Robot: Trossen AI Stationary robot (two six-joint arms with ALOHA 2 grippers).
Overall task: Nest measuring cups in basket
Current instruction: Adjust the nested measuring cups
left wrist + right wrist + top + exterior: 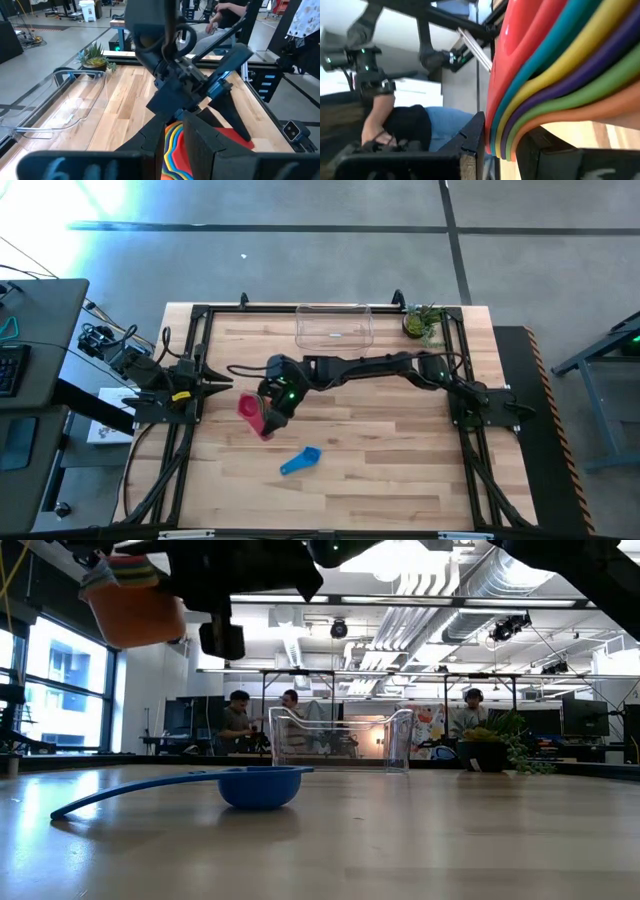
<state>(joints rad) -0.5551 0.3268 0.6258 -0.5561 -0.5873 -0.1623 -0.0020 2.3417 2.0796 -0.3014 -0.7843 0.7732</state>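
The right gripper is clamping the nested stack of measuring cups [254, 416] (lifted), near the basket [334, 326]; the blue cup [300, 461] is lying beyond.

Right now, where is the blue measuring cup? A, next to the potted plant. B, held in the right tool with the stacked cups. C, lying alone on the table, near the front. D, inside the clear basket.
C: the blue measuring cup lies alone on the bare table, apart from the basket and from the right tool holding the stacked cups.
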